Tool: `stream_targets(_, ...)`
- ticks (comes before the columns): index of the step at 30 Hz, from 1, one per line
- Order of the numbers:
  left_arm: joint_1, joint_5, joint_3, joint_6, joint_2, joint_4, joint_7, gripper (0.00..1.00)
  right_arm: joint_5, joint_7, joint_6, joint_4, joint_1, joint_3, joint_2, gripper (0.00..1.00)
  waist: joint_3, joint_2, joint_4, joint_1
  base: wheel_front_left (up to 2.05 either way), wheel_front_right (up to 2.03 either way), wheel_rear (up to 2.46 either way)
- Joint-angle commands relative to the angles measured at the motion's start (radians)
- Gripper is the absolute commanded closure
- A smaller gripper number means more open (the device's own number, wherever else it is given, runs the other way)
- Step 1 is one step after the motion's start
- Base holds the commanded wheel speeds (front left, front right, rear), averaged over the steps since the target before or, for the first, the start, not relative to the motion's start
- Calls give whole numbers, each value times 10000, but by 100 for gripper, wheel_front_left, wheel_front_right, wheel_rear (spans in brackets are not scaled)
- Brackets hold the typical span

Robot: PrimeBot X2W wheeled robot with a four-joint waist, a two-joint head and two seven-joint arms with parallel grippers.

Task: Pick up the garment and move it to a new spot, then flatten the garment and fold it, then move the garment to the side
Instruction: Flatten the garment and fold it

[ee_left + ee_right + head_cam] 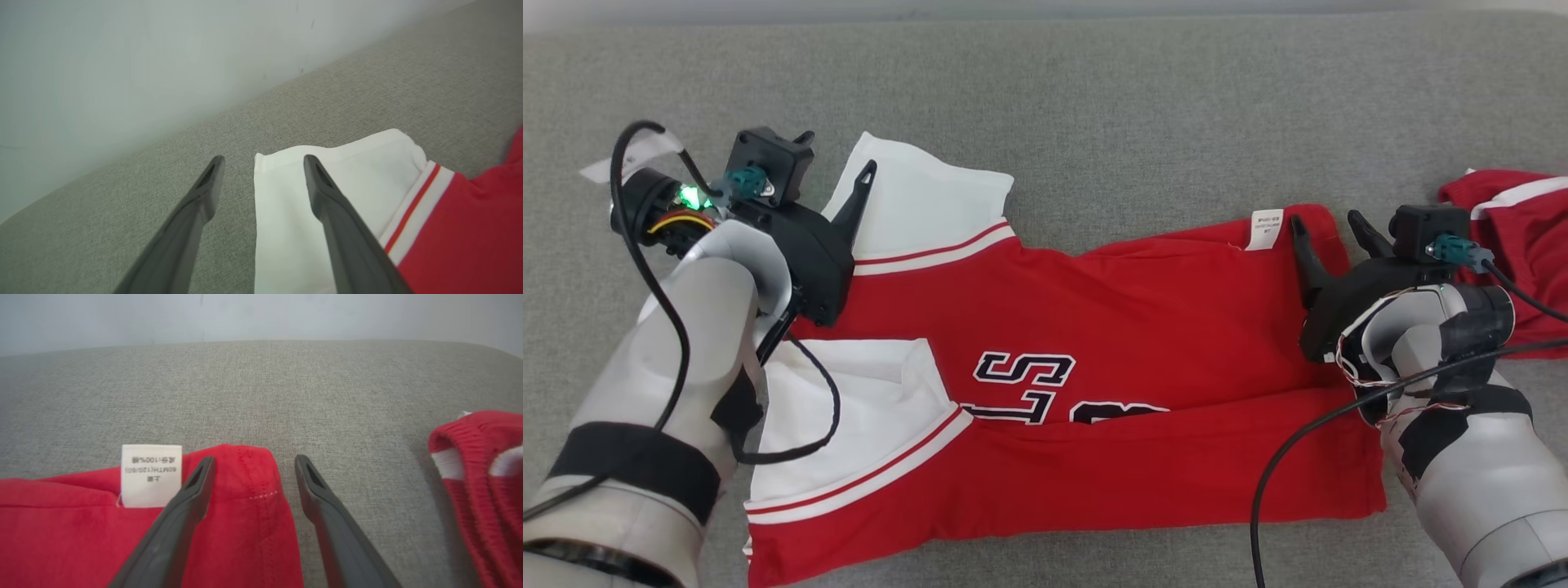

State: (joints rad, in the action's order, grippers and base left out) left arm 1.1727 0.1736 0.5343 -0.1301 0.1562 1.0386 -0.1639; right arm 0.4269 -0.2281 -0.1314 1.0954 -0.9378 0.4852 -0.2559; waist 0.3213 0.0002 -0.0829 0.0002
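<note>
Grey fabric surface [1094,82], garment [1143,310] between inward-angled forearms [686,343], left tool [263,159] and right tool [254,458] both agape

My left arm [686,327] lay over the shirt [1143,310], so part of one white sleeve [849,392] was hidden under it. A folded strip of the red cloth covered some of the black letters [1025,384], and I could not read the whole word. The shirt's lowest corner was cut off by the bottom edge of my head's picture. The print on the little tag [1265,229] was too small to read from up there. Another red and white cloth [1515,245] lay to the right. The edge cut it off, so I could not see all of it.
</note>
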Motion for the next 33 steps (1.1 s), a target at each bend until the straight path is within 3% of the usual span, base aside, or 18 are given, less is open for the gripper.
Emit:
stream_targets(1, 171, 275, 201, 5, 117, 98, 47, 0, 145, -17, 14, 122, -133, 143, 16, 0, 175, -2, 66, -2, 0, 0, 0)
stream_targets(10, 745, 2192, 2075, 4, 684, -239, 465, 0, 821, 29, 14, 771, -717, 1088, -46, 0, 523, -2, 151, -2, 0, 0, 0)
stream_targets(11, 779, 2361, 2220, 4, 744, -284, 451, 0, 883, 25, 14, 796, -736, 1159, -55, 4, 540, -2, 162, -2, 0, 0, 0)
stream_targets(12, 807, 2517, 2389, 4, 805, -318, 447, 0, 942, 7, 14, 809, -762, 1237, -57, 13, 554, -2, 169, -2, 0, 0, 0)
stream_targets(13, 841, 2638, 2518, 4, 866, -347, 440, 0, 1001, -10, 14, 821, -793, 1312, -65, 51, 561, -2, 170, -2, 0, 0, 0)
stream_targets(14, 881, 2771, 2630, 3, 917, -375, 418, 0, 1045, -41, 14, 830, -815, 1379, -79, 66, 567, -2, 171, -2, 0, 0, 0)
stream_targets(15, 921, 2924, 2748, 3, 967, -397, 401, 0, 1119, -70, 14, 838, -814, 1443, -80, 93, 572, -2, 166, -2, 0, 0, 0)
stream_targets(16, 951, 3064, 2852, 3, 1018, -411, 394, 0, 1176, -80, 14, 837, -801, 1512, -67, 100, 571, -2, 156, -2, 0, 0, 0)
stream_targets(23, 995, 4031, 3475, 3, 1272, -637, 589, 0, 1538, -252, 14, 759, -753, 1824, -134, 100, 639, -2, 30, -2, 0, 0, 0)
stream_targets(33, 1515, 6144, 5006, 4, 2213, -1723, 2191, 0, 1879, -331, 14, 451, -991, 2358, 39, 100, 1152, -2, -460, -2, 0, 0, 0)
